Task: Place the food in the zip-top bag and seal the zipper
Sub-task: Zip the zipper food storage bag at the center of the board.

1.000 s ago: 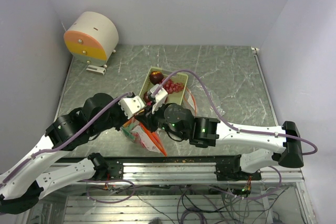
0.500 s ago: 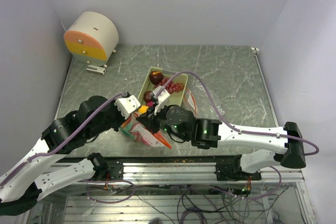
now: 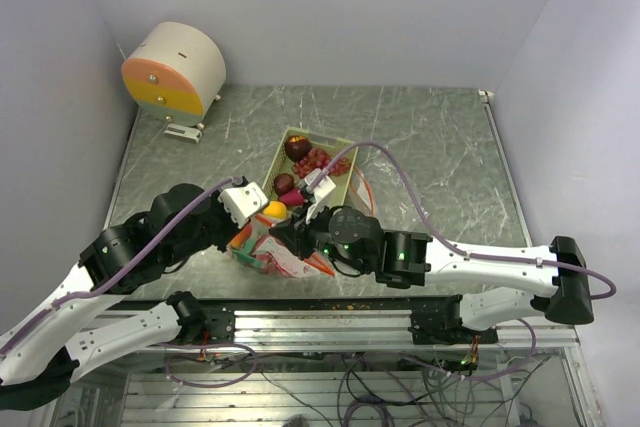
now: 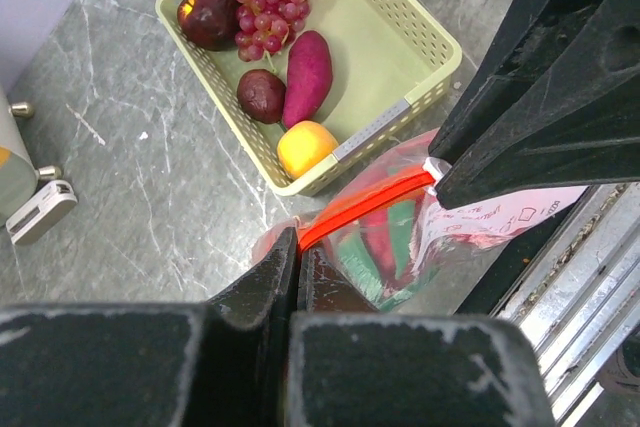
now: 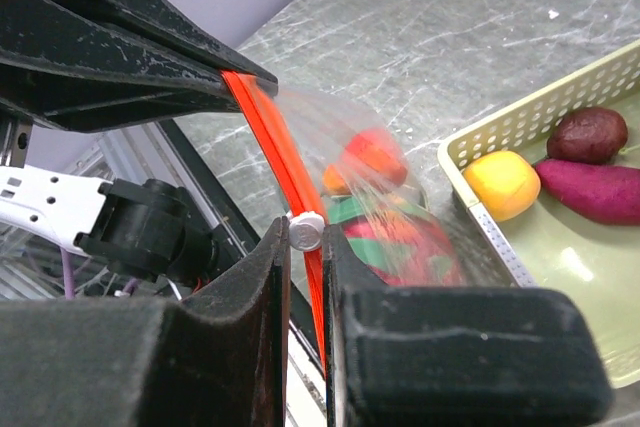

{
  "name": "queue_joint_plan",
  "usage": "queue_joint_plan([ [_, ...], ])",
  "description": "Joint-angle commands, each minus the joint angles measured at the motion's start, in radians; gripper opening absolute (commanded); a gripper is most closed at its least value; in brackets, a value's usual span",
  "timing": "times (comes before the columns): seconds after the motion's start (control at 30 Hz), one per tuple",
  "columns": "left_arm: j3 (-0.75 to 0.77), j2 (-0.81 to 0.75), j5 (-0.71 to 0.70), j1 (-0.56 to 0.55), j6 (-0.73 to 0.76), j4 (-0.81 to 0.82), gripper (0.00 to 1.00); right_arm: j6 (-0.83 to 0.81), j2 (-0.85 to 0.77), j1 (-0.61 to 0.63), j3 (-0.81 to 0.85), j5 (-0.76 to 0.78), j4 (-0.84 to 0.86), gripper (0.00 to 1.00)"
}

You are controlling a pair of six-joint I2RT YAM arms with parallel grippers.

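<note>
We see the zip-top bag (image 4: 400, 247), made of clear plastic, standing just beside that corner of the pale green tray (image 4: 430, 32) where the orange (image 4: 306, 147) lies. Its orange zipper (image 5: 262, 132) is stretched in a straight line along the top, and a white slider (image 5: 305, 232) sits on it. Inside the bag is the pink-red dragon fruit (image 5: 400, 237) with green parts, a little blurred. In the tray lie a dark red apple (image 4: 208, 15), the purple grape bunch (image 4: 275, 2), the purple sweet potato (image 4: 308, 77) and one dark round fruit (image 4: 262, 95), all close together.
</note>
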Motion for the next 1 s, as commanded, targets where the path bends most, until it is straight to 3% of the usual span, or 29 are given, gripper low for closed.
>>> queue_joint_plan([
  [0.0,0.052,-0.048,-0.176,0.012,0.007,0.123,0.07,0.022,-0.020,-0.003,-0.084,0.039,-0.215,0.00],
  [0.4,0.039,-0.067,-0.218,0.012,0.002,0.140,0.07,0.077,-0.112,-0.002,-0.149,0.067,-0.277,0.00],
  [0.77,0.032,-0.076,-0.211,0.012,-0.007,0.134,0.07,0.004,-0.088,-0.004,-0.095,0.065,-0.278,0.03],
  [0.83,0.033,-0.080,-0.211,0.012,-0.009,0.130,0.07,0.006,-0.085,-0.003,-0.093,0.060,-0.281,0.13],
  [0.97,0.030,-0.087,-0.219,0.012,-0.010,0.125,0.07,0.022,-0.102,-0.003,-0.097,0.066,-0.273,0.42],
])
